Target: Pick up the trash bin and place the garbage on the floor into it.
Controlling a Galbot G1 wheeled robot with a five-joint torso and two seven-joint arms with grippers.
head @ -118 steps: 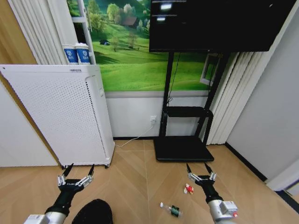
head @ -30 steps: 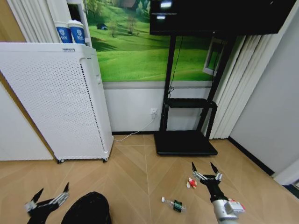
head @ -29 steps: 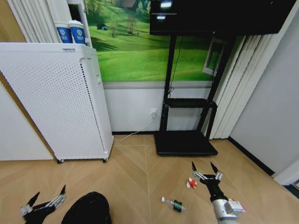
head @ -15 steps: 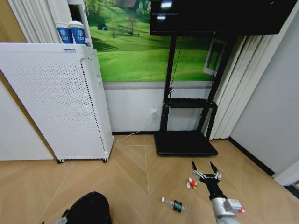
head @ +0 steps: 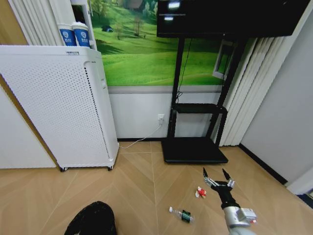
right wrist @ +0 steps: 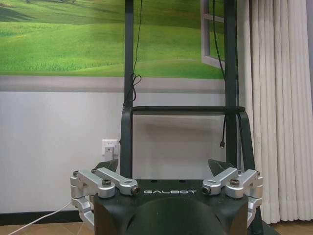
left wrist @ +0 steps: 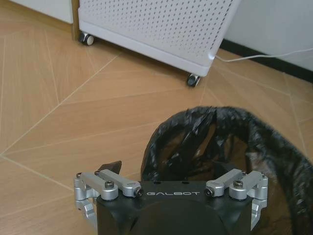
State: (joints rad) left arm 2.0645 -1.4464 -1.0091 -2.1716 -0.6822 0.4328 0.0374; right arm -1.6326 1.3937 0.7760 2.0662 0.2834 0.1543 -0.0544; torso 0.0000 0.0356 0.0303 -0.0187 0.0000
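I see left claw (left wrist: 171,171) spread apart right at trash bin (head: 93,220) rim | right claw (head: 218,177) apart over floor (head: 142,186) | bottle (head: 182,215), wrapper (head: 199,192) beside it

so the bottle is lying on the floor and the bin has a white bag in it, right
Not quite. The bottle does lie on the floor, but the bag lining the trash bin is black, not white. The left wrist view shows it, with the left hand open just above the rim.

Black trash bin (head: 93,220), tan herringbone floor (head: 142,191), white perforated box (head: 58,103).
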